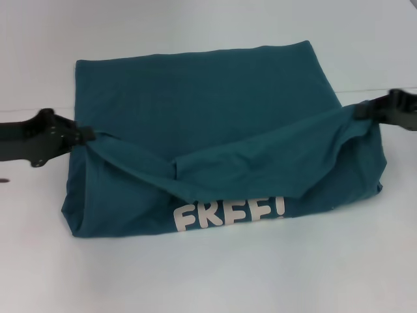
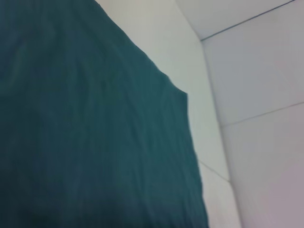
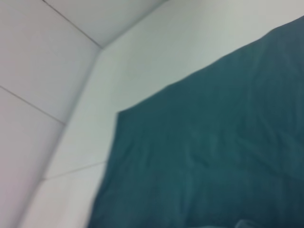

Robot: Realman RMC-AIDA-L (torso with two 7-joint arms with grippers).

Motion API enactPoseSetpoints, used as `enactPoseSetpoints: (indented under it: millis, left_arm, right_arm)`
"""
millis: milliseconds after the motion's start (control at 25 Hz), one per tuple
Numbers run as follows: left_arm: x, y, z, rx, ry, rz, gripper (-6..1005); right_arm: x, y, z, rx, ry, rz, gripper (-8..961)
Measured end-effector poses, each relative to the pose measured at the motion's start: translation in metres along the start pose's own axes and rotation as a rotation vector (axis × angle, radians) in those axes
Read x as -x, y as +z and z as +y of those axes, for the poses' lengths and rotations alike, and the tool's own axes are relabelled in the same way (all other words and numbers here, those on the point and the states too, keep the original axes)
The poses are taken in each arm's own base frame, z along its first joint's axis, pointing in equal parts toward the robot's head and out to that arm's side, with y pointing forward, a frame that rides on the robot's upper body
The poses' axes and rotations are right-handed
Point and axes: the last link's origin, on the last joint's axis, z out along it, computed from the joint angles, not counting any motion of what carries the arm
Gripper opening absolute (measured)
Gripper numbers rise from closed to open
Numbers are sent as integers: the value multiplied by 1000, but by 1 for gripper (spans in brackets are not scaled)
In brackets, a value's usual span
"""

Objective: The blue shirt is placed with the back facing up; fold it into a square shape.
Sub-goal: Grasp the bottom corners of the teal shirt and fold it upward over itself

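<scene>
The blue shirt lies on the white table, partly folded. A band of its cloth is lifted and stretched between my two grippers, sagging in the middle. Beneath that band, cream "FREE!" lettering shows on the near fold. At the shirt's left edge, my left gripper is shut on a bunched corner of cloth. My right gripper pinches the corner at the right edge, slightly higher. Both wrist views show the shirt's plain teal cloth, in the left and the right, with no fingers in them.
Bare white table surface surrounds the shirt on all sides. The wrist views show the table's far edge meeting a white panelled wall. A small dark speck lies at the far left.
</scene>
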Motion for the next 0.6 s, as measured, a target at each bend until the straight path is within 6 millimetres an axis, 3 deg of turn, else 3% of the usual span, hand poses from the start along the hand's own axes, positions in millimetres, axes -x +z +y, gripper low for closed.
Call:
enactPoseSetpoints:
  millis: [200,600]
  left_arm:
    - [-8,14,3,-52,40,18,27]
    - [-28,19,10,-109,68,71,27]
  right_arm:
    - [0,15,-10,-72,13,-18,39]
    - [14,3,-21,-103,40,-127,39]
